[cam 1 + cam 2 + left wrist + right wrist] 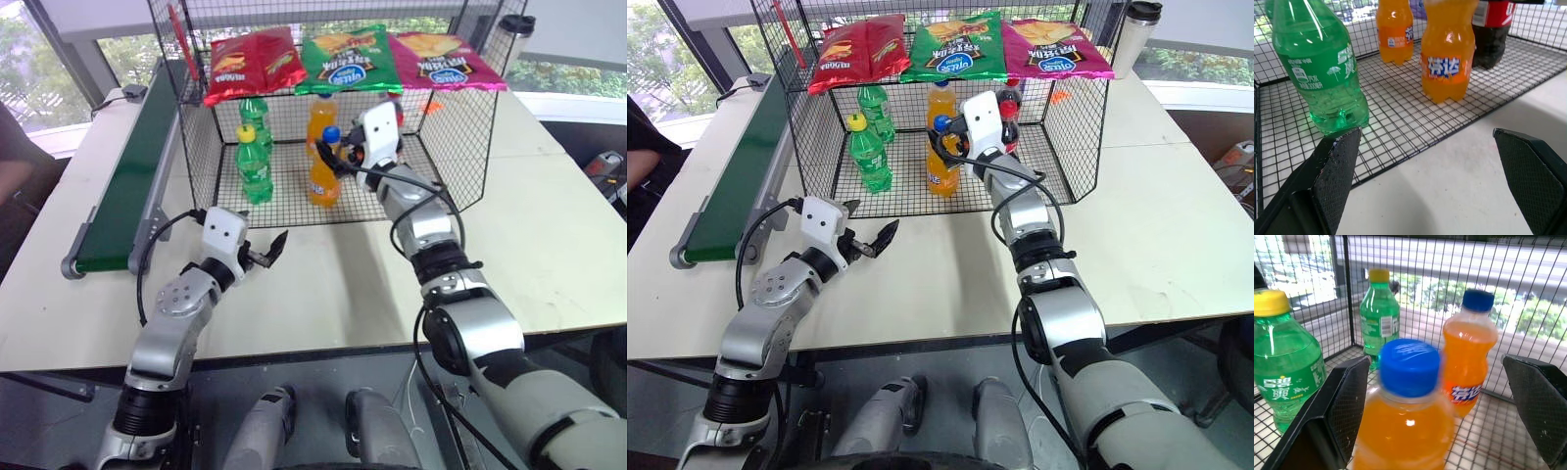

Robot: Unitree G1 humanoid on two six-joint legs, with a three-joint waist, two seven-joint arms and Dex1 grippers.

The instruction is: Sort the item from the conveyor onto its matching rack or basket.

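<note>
The item, an orange soda bottle (324, 178) with a blue cap, stands upright on the grid floor of the black wire cage's lower compartment (294, 211), near its open front. My right gripper (337, 157) reaches into the cage at the bottle's neck. Its jaws are open, and in the right wrist view the bottle (1405, 431) sits between the two fingers with gaps on both sides. My left gripper (266, 250) hovers open and empty over the table in front of the cage. The green conveyor (127, 166) runs along the cage's left side with nothing on it.
Two green bottles (254, 164) stand left in the compartment. Behind the item is another orange bottle (319, 117), and two dark cola bottles stand to the right. Chip bags (345, 57) lie on the top shelf. A steel tumbler (511, 39) stands at the back right.
</note>
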